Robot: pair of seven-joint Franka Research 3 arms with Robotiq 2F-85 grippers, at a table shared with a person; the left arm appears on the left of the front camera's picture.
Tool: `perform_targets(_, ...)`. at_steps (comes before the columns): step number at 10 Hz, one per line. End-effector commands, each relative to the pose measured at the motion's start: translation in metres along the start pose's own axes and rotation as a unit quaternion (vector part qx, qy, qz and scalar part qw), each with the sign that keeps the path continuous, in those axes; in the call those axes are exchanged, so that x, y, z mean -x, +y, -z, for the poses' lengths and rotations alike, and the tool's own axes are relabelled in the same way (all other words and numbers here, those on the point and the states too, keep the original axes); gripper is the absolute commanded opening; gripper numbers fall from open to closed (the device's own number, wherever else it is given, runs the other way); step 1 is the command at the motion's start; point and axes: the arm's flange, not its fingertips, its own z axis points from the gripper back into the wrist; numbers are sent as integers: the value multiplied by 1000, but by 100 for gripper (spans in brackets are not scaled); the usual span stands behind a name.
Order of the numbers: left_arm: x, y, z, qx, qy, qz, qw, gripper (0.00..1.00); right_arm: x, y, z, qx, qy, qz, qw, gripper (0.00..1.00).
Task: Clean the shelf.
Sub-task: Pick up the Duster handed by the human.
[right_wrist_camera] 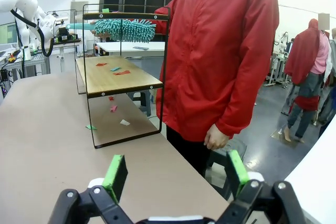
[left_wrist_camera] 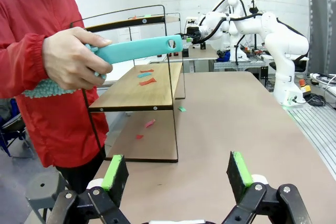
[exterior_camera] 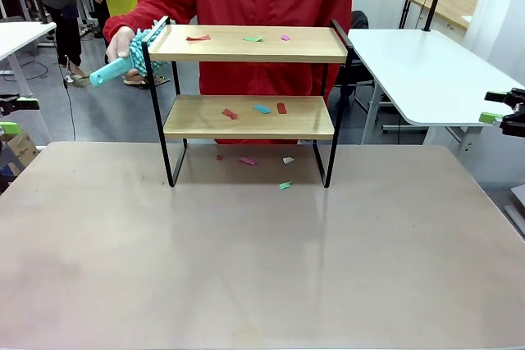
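The shelf [exterior_camera: 246,45] stands at the far middle of the table, with small coloured paper scraps [exterior_camera: 253,38] on its top board and more on the lower board [exterior_camera: 261,109]. A person in a red jacket holds a teal duster [exterior_camera: 123,67] at the top board's left end. In the left wrist view the hand [left_wrist_camera: 71,59] grips the duster's handle [left_wrist_camera: 139,49] beside the shelf [left_wrist_camera: 134,85]. My left gripper [left_wrist_camera: 177,170] is open and empty, far from the shelf at the table's left side [exterior_camera: 15,115]. My right gripper [right_wrist_camera: 176,171] is open and empty at the right side [exterior_camera: 492,107].
More scraps [exterior_camera: 285,185] lie on the table under and in front of the shelf. The brown table [exterior_camera: 262,260] is bare toward me. A white table [exterior_camera: 426,71] stands at the back right. The person's other hand [right_wrist_camera: 215,139] hangs by their side.
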Motion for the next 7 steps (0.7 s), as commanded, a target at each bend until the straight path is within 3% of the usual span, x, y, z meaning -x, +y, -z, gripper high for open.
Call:
perform_targets(1, -51, -3, -2, -12, 39, -1, 999, 100, -3, 0, 2, 0, 6, 8, 1000, 100)
perform_targets(2, -80, -8, 3, -26, 75, -25, 997, 100, -3, 0, 2, 0, 6, 8, 1000, 100)
perform_targets(3, -110, -16, 13, -44, 114, 10, 992, 100, -3, 0, 2, 0, 6, 8, 1000, 100)
perform_targets(4, -139, -22, 21, -72, 142, -22, 987, 100, -3, 0, 2, 0, 6, 8, 1000, 100)
perform_targets(5, -170, -30, 34, -135, 195, -78, 968, 100, -3, 0, 2, 0, 6, 8, 1000, 100)
perform_targets(6, -193, -37, 50, -190, 268, -86, 941, 100, -3, 0, 2, 0, 6, 8, 1000, 100)
perform_targets(7, -209, -46, 66, -226, 296, -86, 924, 100, -3, 0, 2, 0, 6, 8, 1000, 100)
